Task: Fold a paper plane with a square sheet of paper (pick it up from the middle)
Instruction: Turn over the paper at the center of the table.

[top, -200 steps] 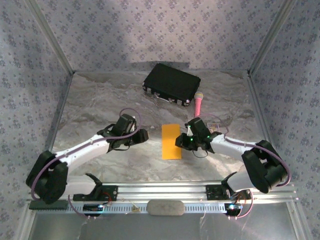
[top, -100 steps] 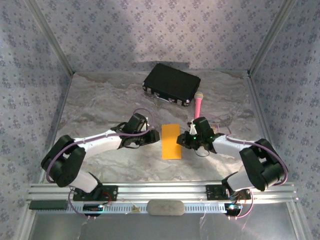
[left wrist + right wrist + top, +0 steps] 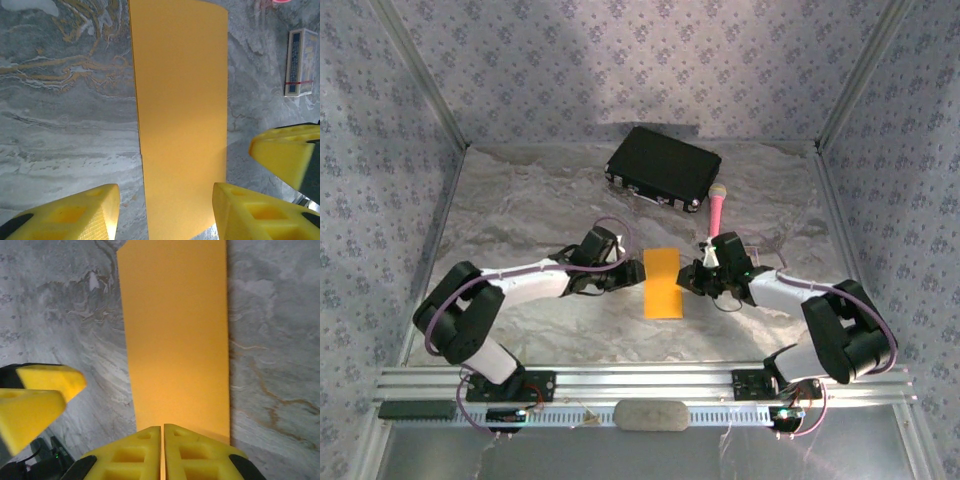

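The square sheet of paper (image 3: 662, 283) lies flat on the marble table as a narrow orange-yellow rectangle, folded in half. My left gripper (image 3: 625, 278) is at its left long edge, open. In the left wrist view the paper (image 3: 182, 115) runs between the left gripper's (image 3: 167, 200) spread yellow fingers. My right gripper (image 3: 692, 280) is at the right long edge. In the right wrist view its fingers (image 3: 135, 450) are pressed together, the gripper (image 3: 162, 430) shut, tips over the edge of the paper (image 3: 175, 335). No paper is lifted.
A black case (image 3: 663, 167) stands at the back, with a pink microphone (image 3: 717, 208) just right of it. A small box with a red band (image 3: 299, 62) lies near the right arm. An aluminium rail (image 3: 640, 380) runs along the near edge; patterned walls close in both sides.
My left arm has swung right, bringing its open gripper to the paper's left edge. My right gripper has closed and edged towards the right edge. The paper has not moved.
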Tool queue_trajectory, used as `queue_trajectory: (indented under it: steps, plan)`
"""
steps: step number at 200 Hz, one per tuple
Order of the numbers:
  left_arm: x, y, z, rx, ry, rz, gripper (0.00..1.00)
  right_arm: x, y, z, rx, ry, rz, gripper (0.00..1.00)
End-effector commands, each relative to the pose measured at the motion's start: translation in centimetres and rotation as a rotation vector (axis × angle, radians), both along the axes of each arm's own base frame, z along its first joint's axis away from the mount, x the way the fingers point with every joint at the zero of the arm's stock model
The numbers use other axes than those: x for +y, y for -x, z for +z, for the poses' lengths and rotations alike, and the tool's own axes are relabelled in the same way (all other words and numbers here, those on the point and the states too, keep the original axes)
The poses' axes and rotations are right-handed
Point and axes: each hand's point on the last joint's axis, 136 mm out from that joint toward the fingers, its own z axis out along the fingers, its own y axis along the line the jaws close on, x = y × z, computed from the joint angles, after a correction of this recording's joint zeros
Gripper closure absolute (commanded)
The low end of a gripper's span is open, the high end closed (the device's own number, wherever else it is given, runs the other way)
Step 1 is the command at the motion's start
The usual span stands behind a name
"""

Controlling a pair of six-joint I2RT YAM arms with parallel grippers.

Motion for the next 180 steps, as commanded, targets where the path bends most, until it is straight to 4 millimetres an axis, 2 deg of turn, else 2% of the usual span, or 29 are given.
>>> queue_trajectory:
  steps: [1, 43, 71, 98, 180]
  plan:
    - [-1.7, -0.7, 1.0, -0.008, 0.048, -0.03, 0.5, 0.6, 0.3, -0.2, 0.025, -0.032, 0.031, 0.89]
    - [-2.4, -1.0, 0.8, 0.003, 0.05, -0.041, 0.49, 0.8, 0.7, -2.3, 0.089, -0.041, 0.051, 0.88]
    - [-2.4, -0.9, 0.3, 0.017, 0.035, -0.051, 0.49, -0.5, 1.8, -5.3, 0.169, 0.058, 0.034, 0.89]
    - [-2.5, -0.8, -0.2, 0.039, 0.025, -0.057, 0.49, -1.4, 2.9, -6.8, 0.213, 0.094, 0.018, 0.89]
    - [-3.3, -0.3, -2.6, 0.126, -0.004, -0.062, 0.58, -1.7, 3.2, -7.1, 0.22, 0.09, 0.009, 0.9]
